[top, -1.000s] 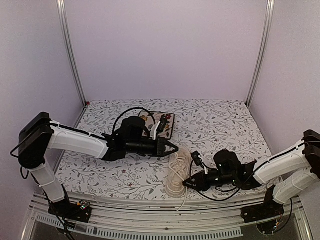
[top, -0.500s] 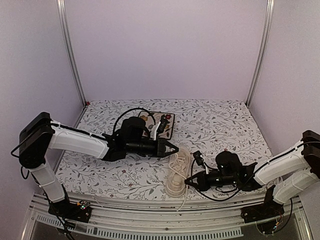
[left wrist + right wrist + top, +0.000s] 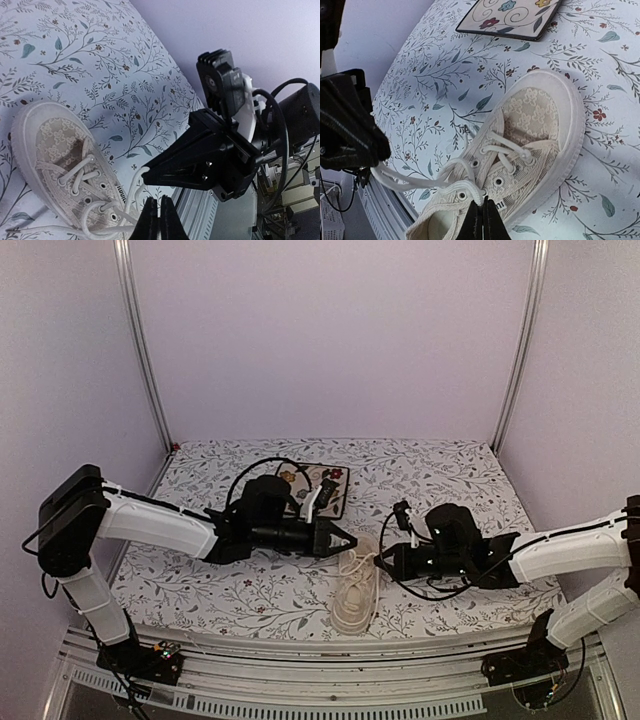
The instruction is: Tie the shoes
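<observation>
Sneaker (image 3: 355, 595) laces (image 3: 507, 150): one strand is pinched by the right gripper (image 3: 482, 220), its fingers clenched on the strand just above the top eyelets, beside the tongue. From that spot white lace is stretched through the air above the sneaker to the left gripper (image 3: 158, 220). Its fingers are likewise pressed together. In the right wrist view the lace is seen running into its tip, so it is read as gripped there. A small slack loop is seen at the upper eyelets. The lower rows are crossed and threaded.

The sneaker is set upright on its sole near the front edge of the table, about mid-width. Its toe is pointed toward the back wall and its heel opening toward the arm bases.

Both grippers are held just above the sneaker with their tips facing each other, the left reaching in from the left and the right from the right. They are close together, with no contact visible.

A flower-patterned plate (image 3: 510, 15) with a dark rim is placed behind the toe, apart from the sneaker. In the top view it is partly hidden by the left arm.
</observation>
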Robot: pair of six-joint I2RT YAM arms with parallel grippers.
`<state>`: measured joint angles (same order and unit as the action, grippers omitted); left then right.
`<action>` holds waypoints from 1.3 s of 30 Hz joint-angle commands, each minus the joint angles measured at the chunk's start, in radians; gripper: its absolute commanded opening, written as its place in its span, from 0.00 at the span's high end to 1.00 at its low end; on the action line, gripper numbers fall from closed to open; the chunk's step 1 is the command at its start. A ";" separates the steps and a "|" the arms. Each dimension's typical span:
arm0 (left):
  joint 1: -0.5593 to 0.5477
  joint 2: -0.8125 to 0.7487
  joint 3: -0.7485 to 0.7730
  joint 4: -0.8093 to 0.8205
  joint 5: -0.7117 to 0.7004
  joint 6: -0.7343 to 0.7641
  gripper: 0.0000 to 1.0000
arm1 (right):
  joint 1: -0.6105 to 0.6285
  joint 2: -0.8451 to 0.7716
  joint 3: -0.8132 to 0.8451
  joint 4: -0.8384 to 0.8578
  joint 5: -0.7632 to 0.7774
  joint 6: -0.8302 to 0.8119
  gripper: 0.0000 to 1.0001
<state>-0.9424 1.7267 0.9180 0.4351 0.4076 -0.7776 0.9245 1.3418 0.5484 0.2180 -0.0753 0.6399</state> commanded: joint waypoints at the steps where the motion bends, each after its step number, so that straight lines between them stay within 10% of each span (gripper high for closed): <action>1: -0.001 0.006 -0.018 0.051 0.020 0.021 1.00 | -0.019 0.085 0.110 -0.100 0.002 -0.065 0.98; 11: -0.027 -0.037 -0.132 0.032 0.004 0.059 1.00 | -0.019 0.124 0.100 -0.093 -0.098 -0.063 0.98; 30: 0.002 -0.332 -0.262 -0.280 -0.208 0.100 0.31 | -0.018 0.105 0.071 -0.112 -0.205 -0.088 0.98; 39: 0.037 -0.093 -0.025 -0.385 -0.154 0.161 0.49 | -0.019 0.080 0.051 -0.124 -0.215 -0.091 0.98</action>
<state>-0.9188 1.5227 0.8097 0.1139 0.2287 -0.6567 0.9085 1.4410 0.6113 0.1066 -0.2775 0.5594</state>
